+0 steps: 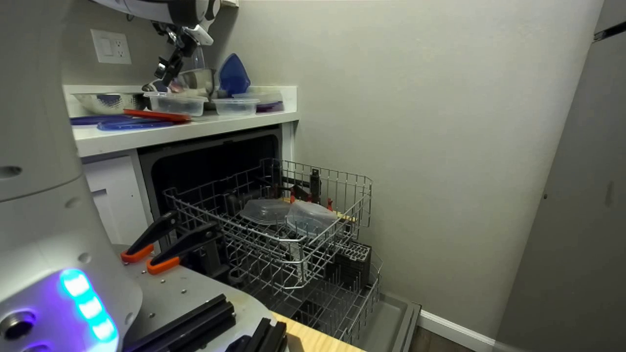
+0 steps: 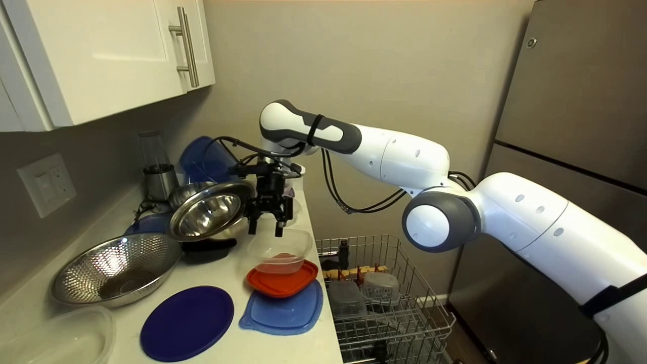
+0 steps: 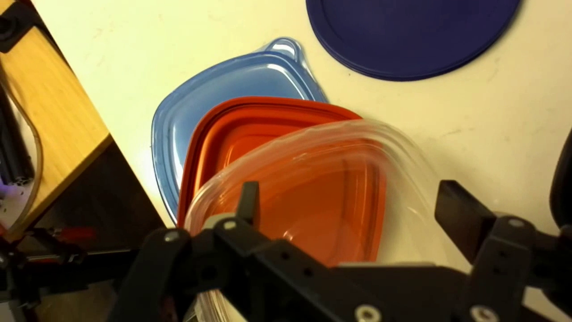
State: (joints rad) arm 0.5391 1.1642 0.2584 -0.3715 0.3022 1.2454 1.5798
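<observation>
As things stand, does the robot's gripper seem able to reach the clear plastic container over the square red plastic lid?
Probably yes: the gripper hangs open above the clear container, and nothing shows between them. The red lid lies under part of it, so should not block from above.

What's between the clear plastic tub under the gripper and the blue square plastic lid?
A red square plastic lid, partly covering the blue square lid, in the wrist view.
</observation>
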